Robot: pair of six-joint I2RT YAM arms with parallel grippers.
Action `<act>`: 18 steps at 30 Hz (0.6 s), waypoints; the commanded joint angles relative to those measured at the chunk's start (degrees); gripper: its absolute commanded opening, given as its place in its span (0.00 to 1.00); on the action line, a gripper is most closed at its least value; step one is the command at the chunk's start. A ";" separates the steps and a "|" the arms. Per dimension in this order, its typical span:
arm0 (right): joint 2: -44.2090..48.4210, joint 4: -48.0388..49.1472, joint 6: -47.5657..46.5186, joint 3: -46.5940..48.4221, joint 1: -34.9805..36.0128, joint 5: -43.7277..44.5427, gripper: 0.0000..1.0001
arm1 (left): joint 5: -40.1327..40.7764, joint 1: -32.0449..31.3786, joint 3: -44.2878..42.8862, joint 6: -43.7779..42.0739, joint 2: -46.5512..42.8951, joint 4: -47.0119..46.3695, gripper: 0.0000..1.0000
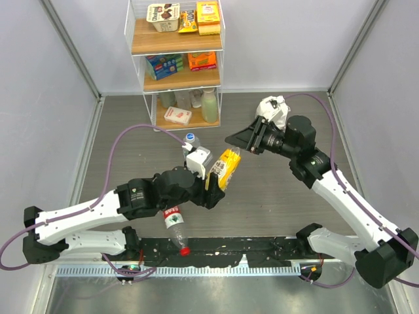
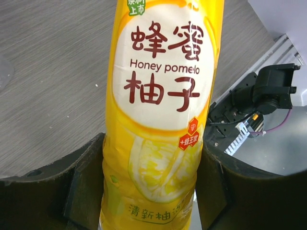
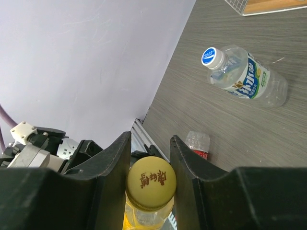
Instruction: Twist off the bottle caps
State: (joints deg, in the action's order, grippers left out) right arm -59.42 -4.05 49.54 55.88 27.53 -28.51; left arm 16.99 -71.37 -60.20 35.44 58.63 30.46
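Observation:
My left gripper [image 1: 219, 178] is shut on the yellow bottle [image 1: 226, 168] and holds it tilted above the table; its "Honey pomelo" label fills the left wrist view [image 2: 160, 96] between my fingers [image 2: 86, 163]. My right gripper [image 1: 232, 140] is shut on that bottle's yellow cap [image 3: 151, 182], which sits between both fingers [image 3: 117, 158]. The blue-label clear bottle [image 1: 191, 140] stands on the table with its white cap [image 3: 211, 57] on. The red-label clear bottle [image 1: 173, 219] lies near the front edge with its red cap [image 1: 185, 250] on.
A wire shelf rack [image 1: 175, 65] stands at the back with boxes and a pale green bottle [image 1: 209, 104]. A black strip [image 1: 262, 247] runs along the near edge. Grey walls [image 1: 46, 98] close in both sides.

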 commanded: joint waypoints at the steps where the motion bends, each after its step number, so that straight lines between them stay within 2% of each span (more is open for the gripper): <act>1: -2.98 1.59 -2.08 4.41 -2.21 2.24 0.23 | 3.84 0.53 -1.23 0.24 -1.33 2.50 0.04; 4: -5.44 1.51 -1.99 6.34 -2.57 0.57 0.47 | 3.83 0.36 -1.93 1.20 -1.50 3.82 0.02; 5: -5.97 1.42 -1.90 7.31 -2.65 0.13 0.53 | 3.84 0.45 -1.85 1.91 -1.50 4.17 0.01; 6: -6.67 1.16 -1.99 8.19 -2.83 -0.49 0.63 | 3.84 0.53 -1.67 2.52 -1.59 4.26 0.00; 7: -6.94 0.28 -2.08 8.54 -2.92 -0.75 0.68 | 3.75 0.36 -1.06 3.05 -1.76 4.26 0.00; 8: -7.37 0.01 -2.16 9.16 -3.01 -1.02 0.78 | 3.84 0.45 -0.53 3.84 -1.85 4.09 0.00; 10: -7.55 -0.43 -2.34 9.34 -3.01 -1.54 0.86 | 3.92 0.36 0.87 4.72 -1.77 3.47 0.00; 12: -7.47 -0.69 -3.92 8.90 -3.01 -1.98 0.90 | 4.36 0.36 1.93 4.81 -1.33 3.99 0.00; 18: -5.45 -7.45 -14.98 9.16 -3.01 1.79 0.95 | 8.57 0.45 10.18 7.09 -1.50 0.49 0.00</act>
State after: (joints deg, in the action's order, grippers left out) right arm -67.37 -7.53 42.54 62.41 24.45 -29.32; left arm 21.32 -70.98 -54.89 39.92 58.04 33.67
